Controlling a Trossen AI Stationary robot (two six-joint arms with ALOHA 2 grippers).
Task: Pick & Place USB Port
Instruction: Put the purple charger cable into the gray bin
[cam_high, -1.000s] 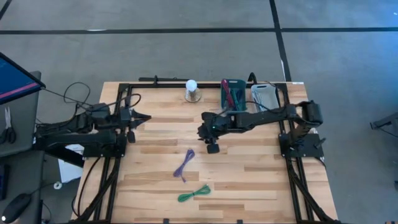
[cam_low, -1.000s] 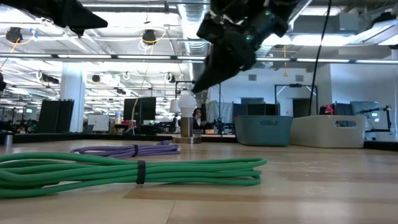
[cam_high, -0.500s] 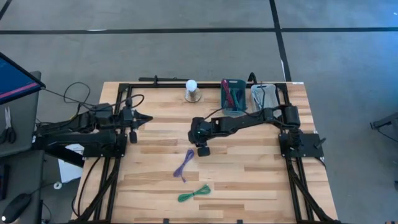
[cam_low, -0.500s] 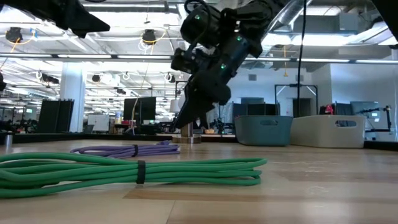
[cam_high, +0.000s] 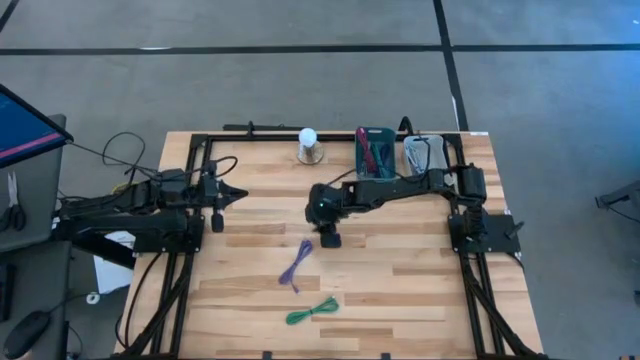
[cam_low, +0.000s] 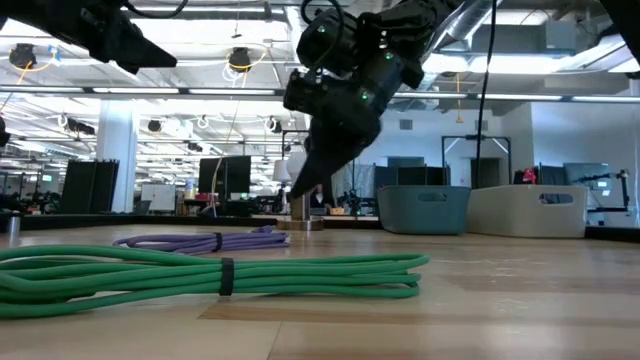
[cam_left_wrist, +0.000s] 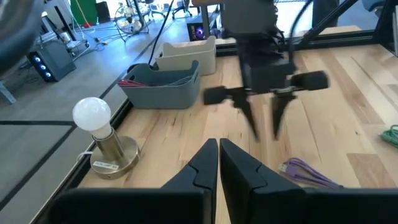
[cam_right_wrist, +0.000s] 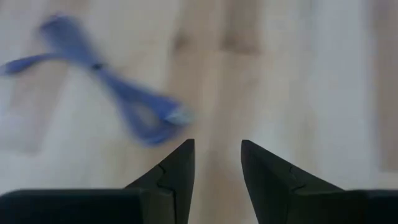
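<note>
Green cable (cam_low: 210, 272) lying nearest the low camera; purple cable (cam_high: 297, 262) coiled just behind it. Right gripper (cam_high: 328, 228) is now hanging just beyond the purple cable, fingers parted and empty, having swung in from farther right and dropped — likely lining up a pick. Left gripper (cam_high: 224, 196) is waiting well apart, fingers pressed together. Bins (cam_high: 377, 151) standing farthest back.

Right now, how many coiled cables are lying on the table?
2. The purple cable lies near the table's middle, just ahead of the right tool. The green cable lies nearer the table's front edge. Others may be hidden inside the bins.
</note>
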